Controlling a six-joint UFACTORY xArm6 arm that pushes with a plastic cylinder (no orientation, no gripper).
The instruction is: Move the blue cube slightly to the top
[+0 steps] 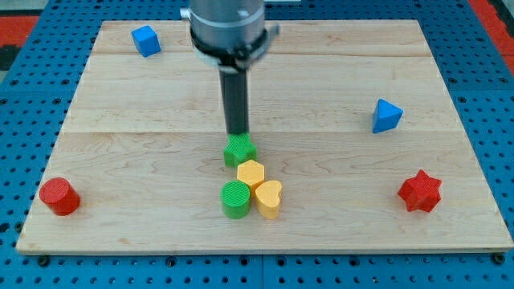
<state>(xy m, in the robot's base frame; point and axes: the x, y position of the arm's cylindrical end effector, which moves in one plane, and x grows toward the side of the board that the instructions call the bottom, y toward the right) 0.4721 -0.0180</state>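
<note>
While you look over the desk (pixel 450 96), count eight blocks on its pale wooden top, plus one rod.

Item 1: blue cube (pixel 145 40), near the desk's top-left corner, standing alone and well apart from everything else.

Item 2: blue triangular block (pixel 386 116), toward the desk's right edge, about midway between top and bottom edges.

Item 3: red star (pixel 420 191), near the bottom-right corner, below the blue triangular block.

Item 4: red cylinder (pixel 59 197), near the bottom-left corner.

Items 5 to 8, a tight cluster near the middle of the bottom edge: green star (pixel 240 151) uppermost; yellow hexagon (pixel 251 172) just below it and touching; green cylinder (pixel 236 199) at the lower left of the group; yellow heart (pixel 269 198) beside it on the right, touching the hexagon.

Item 9: rod, dark and upright, hanging from a grey housing at the top edge. My tip (pixel 238 133) sits at the upper side of the green star, apparently in contact with it, and far from the blue cube.

You will find no pincer on this arm; the rod carries nothing, so no open or closed state applies.
</note>
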